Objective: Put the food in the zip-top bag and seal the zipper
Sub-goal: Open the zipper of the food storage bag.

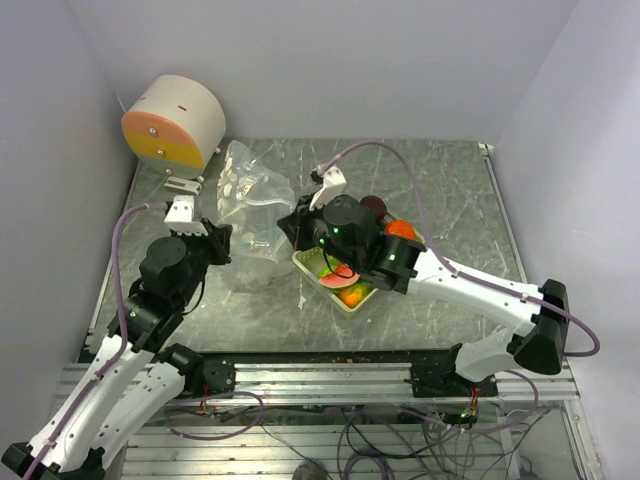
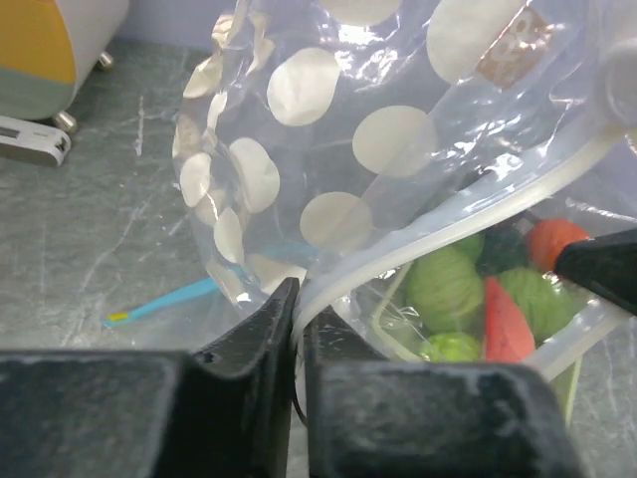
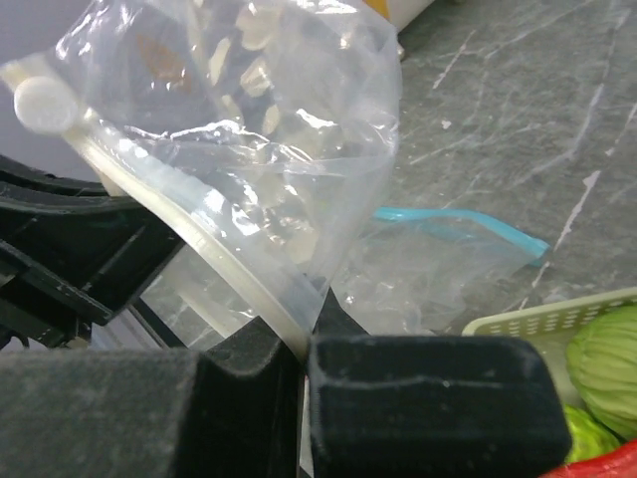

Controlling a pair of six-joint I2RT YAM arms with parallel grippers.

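The table (image 1: 450, 190) carried every item but the dotted bag. The bag (image 1: 250, 205), clear film printed with white dots, hung between the two grippers with its mouth spread from one to the other. The basket (image 1: 362, 301) sat under the right arm, just to the right of the right gripper (image 3: 307, 334). From the left gripper (image 2: 297, 304) it lay ahead and to the right, seen through the bag film. The left gripper was pinched nearly closed on the bag's white zipper rim. The right gripper was fully closed on the rim at the opposite side. The food (image 2: 443, 289), green, orange and red pieces, lay in the basket.
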